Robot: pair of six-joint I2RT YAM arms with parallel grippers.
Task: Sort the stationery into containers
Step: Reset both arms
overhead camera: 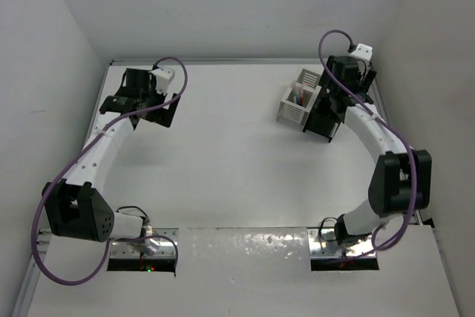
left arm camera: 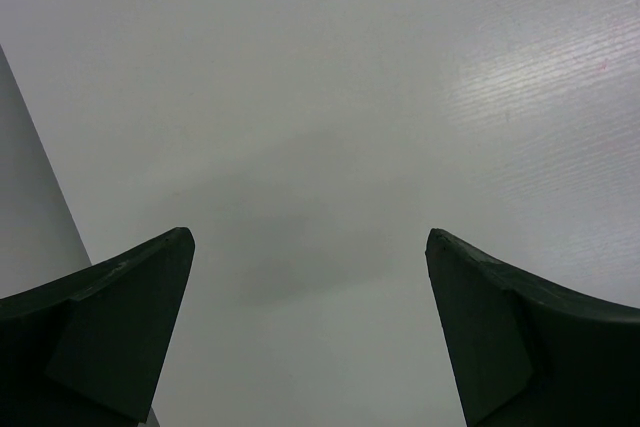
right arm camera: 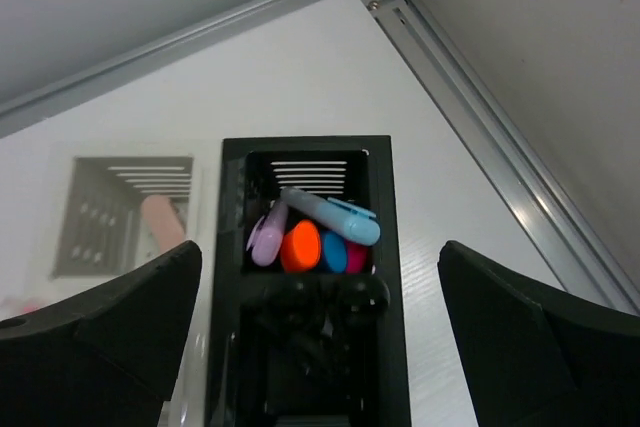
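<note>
Right gripper point(right arm camera: 320, 247) spread wide above black organiser point(right arm camera: 305, 145), highlighters point(right arm camera: 335, 215) inside, bench point(left arm camera: 350, 97) far right corner. Left gripper point(left arm camera: 310, 237) spread, empty.

Bright, soft shadows, table point(left arm camera: 540, 97) glare, edges perhaps blurred

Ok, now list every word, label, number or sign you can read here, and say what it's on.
No readable text in any view.
Highlighters in the black organiser: no print shows on their ends or barrels.
White organiser and its contents: too small to show any marking.
</note>
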